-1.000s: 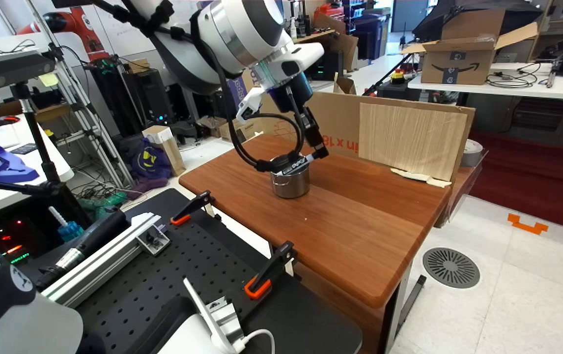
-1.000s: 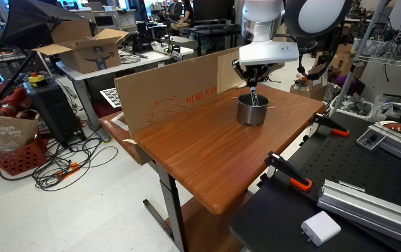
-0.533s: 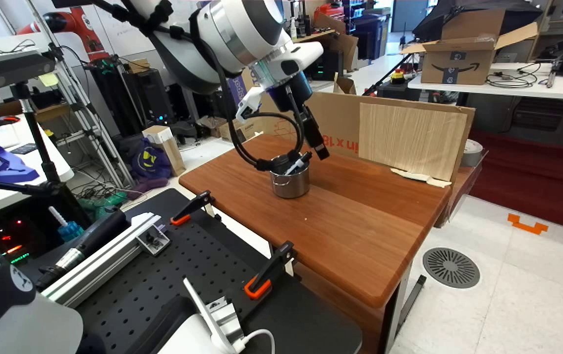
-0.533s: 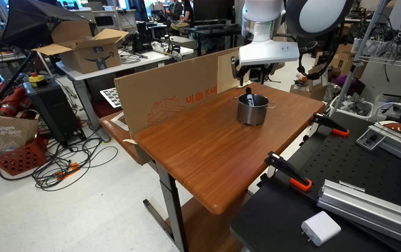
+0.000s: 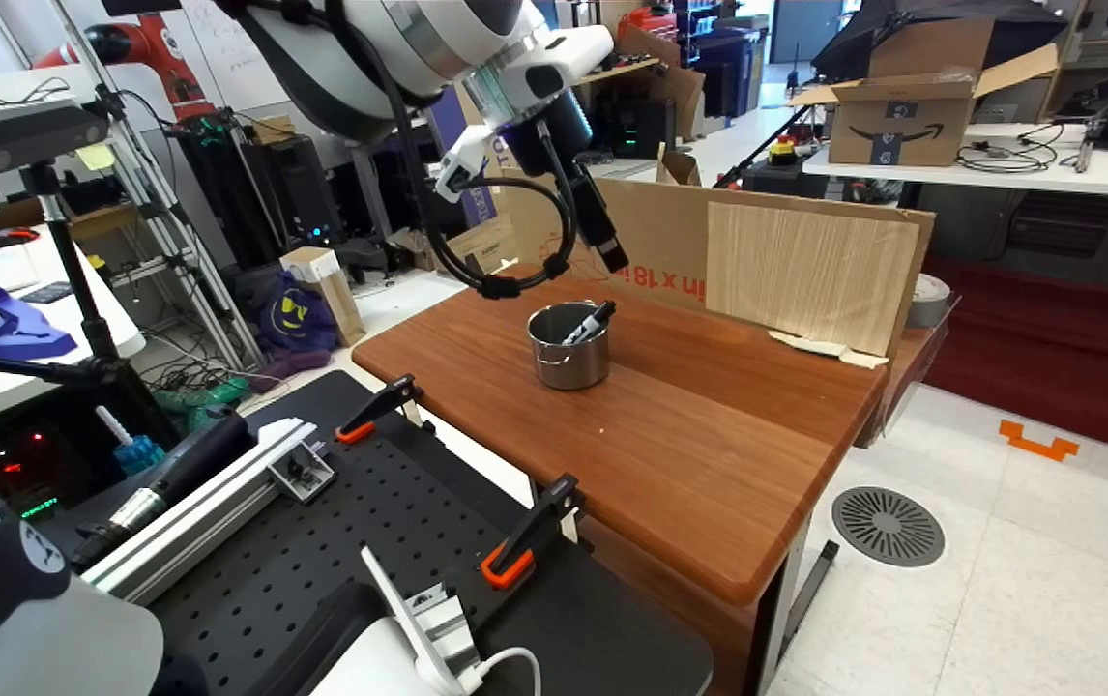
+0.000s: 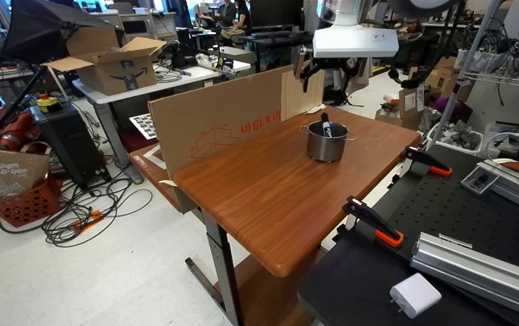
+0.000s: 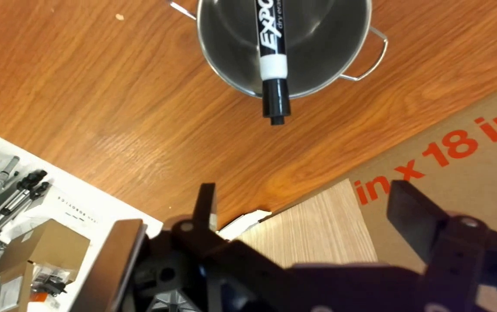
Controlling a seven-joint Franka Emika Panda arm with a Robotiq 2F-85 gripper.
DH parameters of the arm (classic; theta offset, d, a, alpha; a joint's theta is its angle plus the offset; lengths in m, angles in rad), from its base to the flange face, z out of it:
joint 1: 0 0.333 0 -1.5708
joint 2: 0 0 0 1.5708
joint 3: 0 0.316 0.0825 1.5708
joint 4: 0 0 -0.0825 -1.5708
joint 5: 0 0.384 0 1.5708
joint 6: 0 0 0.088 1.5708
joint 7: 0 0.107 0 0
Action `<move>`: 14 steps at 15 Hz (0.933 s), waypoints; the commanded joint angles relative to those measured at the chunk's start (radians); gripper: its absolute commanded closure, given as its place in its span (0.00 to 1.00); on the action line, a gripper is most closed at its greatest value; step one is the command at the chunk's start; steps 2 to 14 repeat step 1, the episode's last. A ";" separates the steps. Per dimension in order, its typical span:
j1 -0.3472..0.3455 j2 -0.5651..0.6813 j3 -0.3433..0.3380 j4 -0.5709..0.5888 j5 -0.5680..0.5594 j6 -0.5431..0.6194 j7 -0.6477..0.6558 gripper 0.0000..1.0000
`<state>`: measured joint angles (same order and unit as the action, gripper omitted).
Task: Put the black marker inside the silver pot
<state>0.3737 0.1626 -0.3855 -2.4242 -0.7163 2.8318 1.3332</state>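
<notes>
The silver pot (image 5: 570, 367) stands upright on the wooden table, and both exterior views show it. Leaning inside it is the black marker (image 7: 273, 43), its capped end sticking out over the rim. In an exterior view the marker (image 6: 326, 127) tilts against the pot's far edge; its lower end is hidden by the pot (image 6: 325, 148). My gripper (image 7: 304, 184) is open, its two fingers wide apart with nothing between them. It hangs above the pot, apart from both pot and marker, as an exterior view of the gripper (image 6: 326, 87) also shows.
A cardboard panel (image 6: 228, 115) with a wood-grain sheet (image 5: 810, 275) lines the table's far side. Two clamps, one of them the nearer clamp (image 5: 533, 532), sit along the edge of the black perforated board (image 5: 361, 541). The brown tabletop (image 5: 689, 445) surrounds the pot.
The fingers have spread and let go of the marker, which has settled leaning in the pot. The arm has since risen and drawn away from the pot.
</notes>
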 commanded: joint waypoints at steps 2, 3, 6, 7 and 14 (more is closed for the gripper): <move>0.000 -0.008 0.000 -0.008 0.000 0.000 -0.003 0.00; 0.000 -0.008 0.000 -0.008 0.000 0.000 -0.003 0.00; 0.000 -0.008 0.000 -0.008 0.000 0.000 -0.003 0.00; 0.000 -0.008 0.000 -0.008 0.000 0.000 -0.003 0.00; 0.000 -0.008 0.000 -0.008 0.000 0.000 -0.003 0.00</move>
